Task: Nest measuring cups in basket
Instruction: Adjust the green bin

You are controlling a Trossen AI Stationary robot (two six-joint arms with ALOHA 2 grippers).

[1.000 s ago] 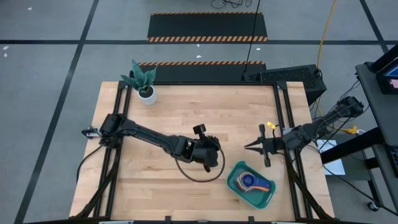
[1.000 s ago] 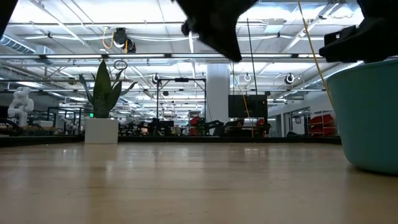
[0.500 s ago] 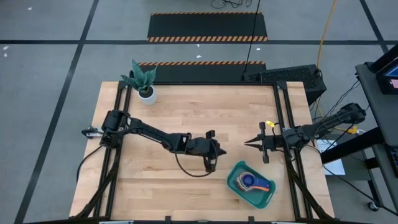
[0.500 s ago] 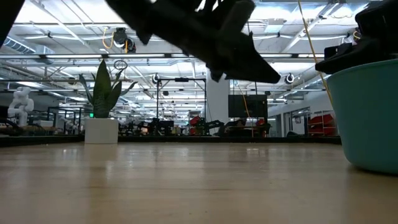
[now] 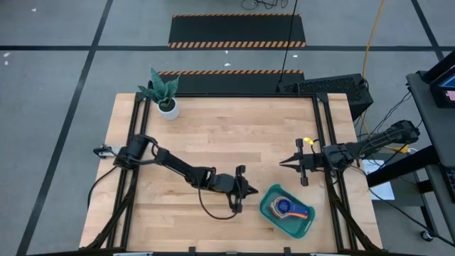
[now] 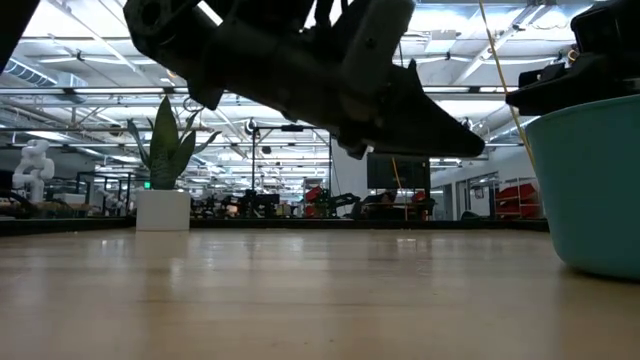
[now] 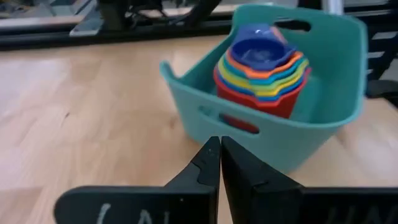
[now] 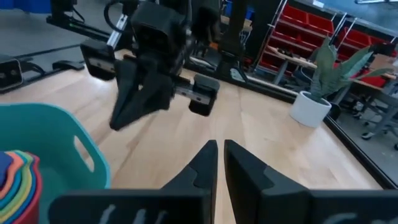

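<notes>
The teal basket [image 5: 267, 205] sits on its base near the table's near right corner. Inside it the measuring cups [image 5: 287, 207] stand nested in one stack; in the left wrist view the stack [image 7: 262, 73] shows a blue cup on top, with orange, yellow, green and red rims below. My left gripper [image 5: 252, 190] is shut, level, and points at the basket wall [image 7: 267, 138] from its left, a short way off. My right gripper [image 5: 282, 164] is shut and empty, hovering beyond the basket's far side and pointing toward the table's left.
A white plant pot [image 5: 168, 108] with a green plant stands at the far left corner. The left arm lies low across the table's middle [image 5: 178, 167]. Black frame rails run along the left and right edges. Bare wood lies between the arms and the far edge.
My left gripper has moved toward the table's near edge and come down beside the basket, and it has turned from pointing down to lying level, pointing right at the basket. The basket and the stack have stayed put.
</notes>
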